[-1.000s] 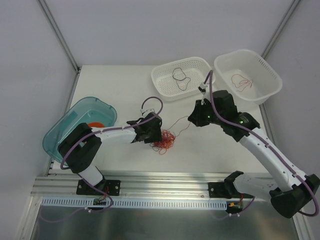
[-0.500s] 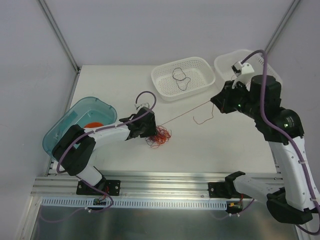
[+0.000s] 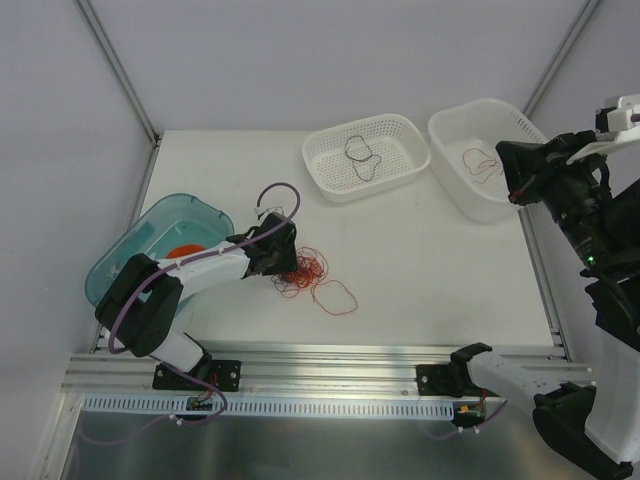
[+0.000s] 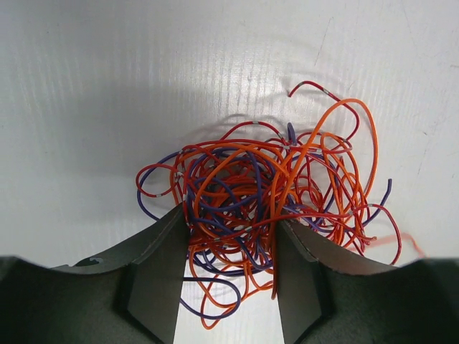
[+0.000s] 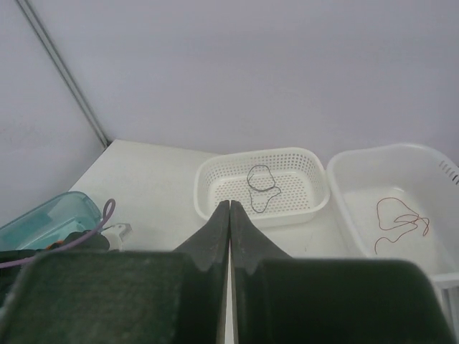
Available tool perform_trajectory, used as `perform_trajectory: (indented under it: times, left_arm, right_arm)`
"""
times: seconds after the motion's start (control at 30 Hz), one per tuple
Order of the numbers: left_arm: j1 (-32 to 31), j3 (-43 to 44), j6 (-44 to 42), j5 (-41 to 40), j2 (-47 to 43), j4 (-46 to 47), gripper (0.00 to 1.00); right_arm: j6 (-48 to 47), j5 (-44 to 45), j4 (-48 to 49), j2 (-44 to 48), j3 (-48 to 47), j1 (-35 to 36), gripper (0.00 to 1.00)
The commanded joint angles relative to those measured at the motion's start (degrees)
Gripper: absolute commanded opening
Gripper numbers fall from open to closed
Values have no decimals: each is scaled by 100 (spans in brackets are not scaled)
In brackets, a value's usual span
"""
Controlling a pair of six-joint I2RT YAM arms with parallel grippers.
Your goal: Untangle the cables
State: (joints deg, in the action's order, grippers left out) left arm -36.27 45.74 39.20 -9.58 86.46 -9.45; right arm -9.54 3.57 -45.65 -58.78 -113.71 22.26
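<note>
A fist-sized tangle of red, orange and purple cables [image 3: 300,268] lies on the white table left of centre. A loose red loop [image 3: 338,297] trails from its right side. My left gripper [image 3: 287,260] is down on the tangle. In the left wrist view the jaws [image 4: 229,218] stand on either side of the tangle [image 4: 258,186], partly open around its near strands. My right gripper [image 3: 508,172] is raised high at the far right. Its fingers [image 5: 229,204] are pressed together with nothing visible between them.
A perforated white basket [image 3: 325,180] at the back holds one dark cable [image 3: 360,158], also in the right wrist view [image 5: 259,188]. A plain white basket [image 3: 448,130] to its right holds a red wire [image 3: 482,163]. A teal bin [image 3: 120,265] with an orange coil [image 3: 190,250] stands at the left.
My right arm pulled a red strand up and right, then swung away high to the far right. That strand now lies as a loop by the tangle. My left gripper and the tangle shifted left.
</note>
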Motion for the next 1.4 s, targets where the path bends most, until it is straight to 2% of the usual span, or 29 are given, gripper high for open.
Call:
perform_trajectory:
  times: [0.0, 0.1, 0.17, 0.2, 0.23, 0.27, 0.33, 0.43, 0.63, 1.03, 1.37]
  left_arm:
    - [59, -74, -342, -18, -146, -268, 45]
    - [68, -4, -658, 254, -120, -259, 45]
    - [68, 5, -869, 395, -120, -241, 43]
    - [68, 6, -949, 474, -129, -224, 43]
    - [68, -3, -1010, 632, -155, -215, 42]
    - [68, -21, -1150, 703, -181, -206, 42]
    - [50, -82, -1300, 939, -252, -171, 41]
    - [41, -196, -1643, 1221, -383, -101, 39]
    - [6, -504, -2144, 1837, -638, 5, 36]
    - [-55, -812, -2549, 2417, -1008, 189, 37]
    - [-55, -821, -2768, 2725, -1104, 181, 37]
  right_arm:
    - [-101, -108, 65, -203, 67, -29, 1]
    - [74, -1117, 152, -195, 1067, -29, 4]
    - [224, -1612, 371, -203, 1709, -11, 13]
    - [320, -2014, 451, -221, 2425, -11, 19]
    - [469, -2166, 521, -299, 2754, 50, 30]
    - [514, -2281, 722, -326, 3123, 102, 36]
    - [523, -2265, 995, -397, 4073, 408, 49]
    - [366, -2238, 1557, -677, 4874, 822, 60]
    - [23, -2352, 2648, -1705, 5544, 999, 63]
    - [-224, -3380, 3659, -3805, 4929, 1403, 63]
    - [-136, -3872, 4231, -4264, 4762, 1685, 62]
